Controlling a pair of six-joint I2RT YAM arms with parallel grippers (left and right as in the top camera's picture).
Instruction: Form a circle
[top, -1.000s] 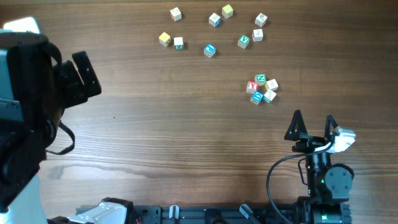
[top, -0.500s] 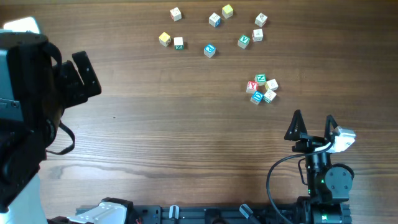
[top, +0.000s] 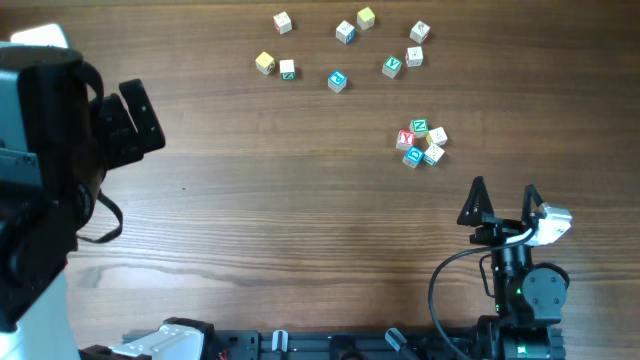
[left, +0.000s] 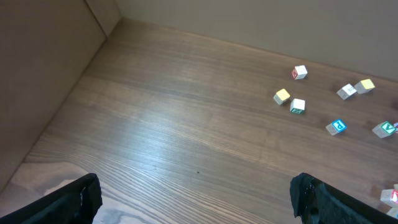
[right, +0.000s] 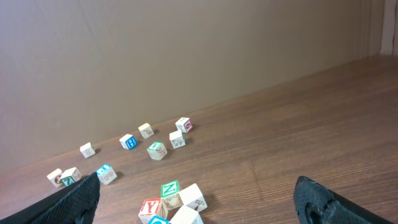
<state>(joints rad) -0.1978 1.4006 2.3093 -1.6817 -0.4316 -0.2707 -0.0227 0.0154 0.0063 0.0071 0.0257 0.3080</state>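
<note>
I read a red Y (right: 150, 206) in the circle (top: 421, 143) on the brown wood table (top: 300, 200); my left gripper (left: 198, 200) and right gripper (top: 504, 186) gape wide, both empty.

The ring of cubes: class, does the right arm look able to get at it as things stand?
Probably yes. The ring of cubes sits just ahead of the right arm, only bare table between, and its jaws stand open.
</note>
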